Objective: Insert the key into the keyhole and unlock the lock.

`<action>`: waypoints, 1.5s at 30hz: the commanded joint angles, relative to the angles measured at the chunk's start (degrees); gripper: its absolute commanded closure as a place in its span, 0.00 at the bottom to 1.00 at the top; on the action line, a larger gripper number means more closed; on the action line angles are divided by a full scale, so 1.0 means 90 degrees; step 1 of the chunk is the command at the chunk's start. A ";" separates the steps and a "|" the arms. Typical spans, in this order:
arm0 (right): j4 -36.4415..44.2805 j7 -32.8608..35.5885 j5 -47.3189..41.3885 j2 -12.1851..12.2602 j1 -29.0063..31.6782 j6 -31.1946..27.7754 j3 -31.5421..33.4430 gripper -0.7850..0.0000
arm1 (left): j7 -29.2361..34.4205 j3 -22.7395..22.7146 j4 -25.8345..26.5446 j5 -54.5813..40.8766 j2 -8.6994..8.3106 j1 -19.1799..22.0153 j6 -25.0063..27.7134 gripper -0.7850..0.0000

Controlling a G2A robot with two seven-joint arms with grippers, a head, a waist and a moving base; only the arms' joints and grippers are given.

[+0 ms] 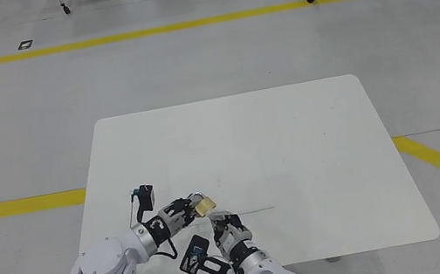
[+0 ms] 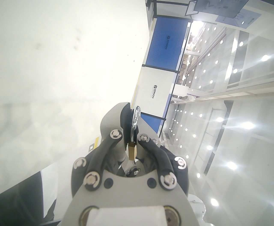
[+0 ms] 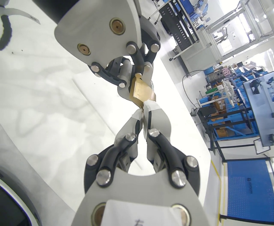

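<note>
claws (image 1: 194, 208) (image 1: 218, 222), two, pinch one lock (image 3: 140, 92), one key (image 2: 136, 116)

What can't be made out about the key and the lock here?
Keyhole: in the right wrist view, the fingertips of the right end effector cover that end of the lock.
Blade of the key: left wrist view, not visible, so insertion is unclear.
Shackle: right wrist view, buried in the left end effector.
Top view: key and keyhole too small.
</note>
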State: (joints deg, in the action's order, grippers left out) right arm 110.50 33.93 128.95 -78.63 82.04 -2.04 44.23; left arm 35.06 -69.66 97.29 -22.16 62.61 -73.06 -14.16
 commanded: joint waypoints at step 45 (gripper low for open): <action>0.0237 -0.2322 -0.5652 0.0270 0.0618 -0.1678 0.2624 0.00 | -0.0639 -0.0188 0.0104 0.0477 0.0114 -0.0515 0.1787 1.00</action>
State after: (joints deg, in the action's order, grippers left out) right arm 111.62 13.65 75.73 -76.29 86.71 -18.28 68.05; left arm 29.99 -71.61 97.99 -19.57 63.64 -77.82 2.97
